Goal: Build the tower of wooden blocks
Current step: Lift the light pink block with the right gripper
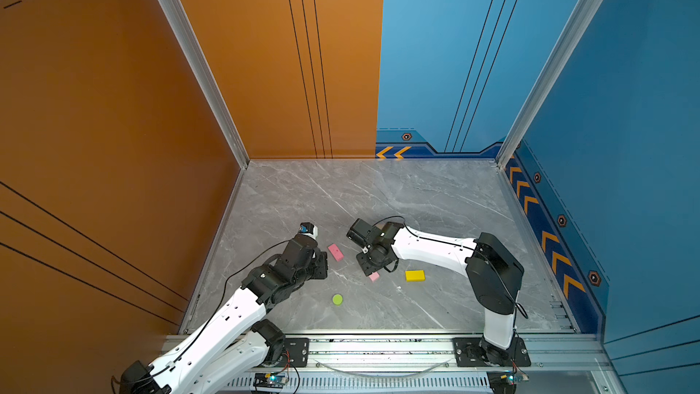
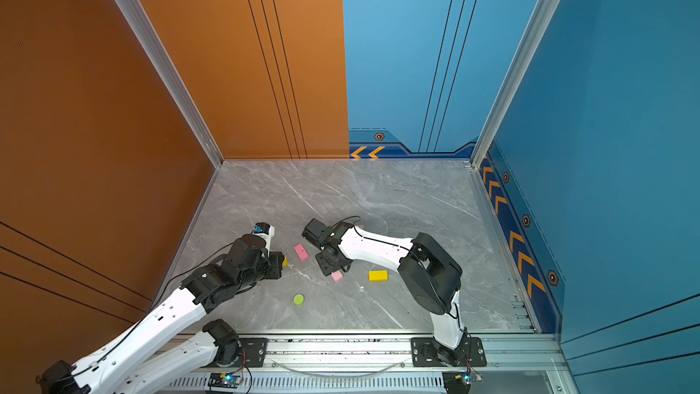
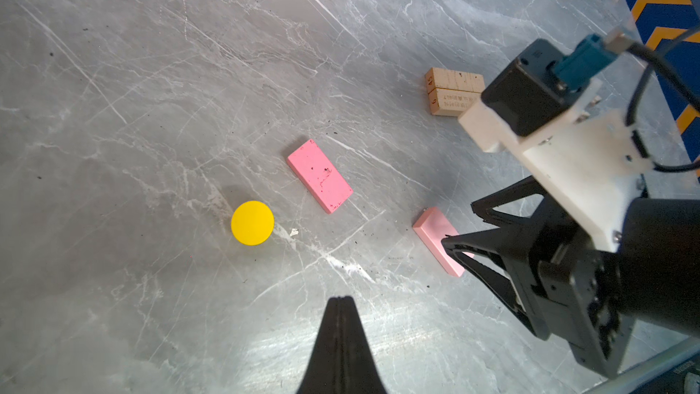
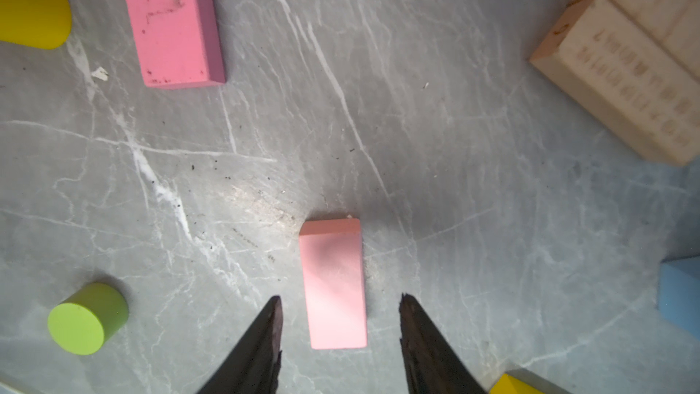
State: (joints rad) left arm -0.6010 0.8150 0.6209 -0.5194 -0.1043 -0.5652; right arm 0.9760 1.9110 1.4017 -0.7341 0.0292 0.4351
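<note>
The small pink painted wood bar [image 4: 333, 286] lies flat on the grey marbled tabletop [image 4: 473, 126], with its near end between the jaws of the right gripper [image 4: 341, 296]. The jaws are spread, with a gap on each side of the bar, so nothing is grasped. The left gripper [image 3: 341, 299] is pinched closed on nothing, over bare tabletop near the yellow wood cylinder [image 3: 252, 222]. The two tan wood planks [image 4: 625, 70] lie side by side, touching each other, well apart from the bar, and nothing shows on top of them. A second pink painted wood bar [image 4: 170, 20] lies flat on its own. By its look the bar is light, rigid and smooth-painted. It should not bend or crush, but it may slip or pivot if pinched near one end. The better hold seems to be across its two long narrow sides near the middle, leaving the broad underside free to seat on the planks.
</note>
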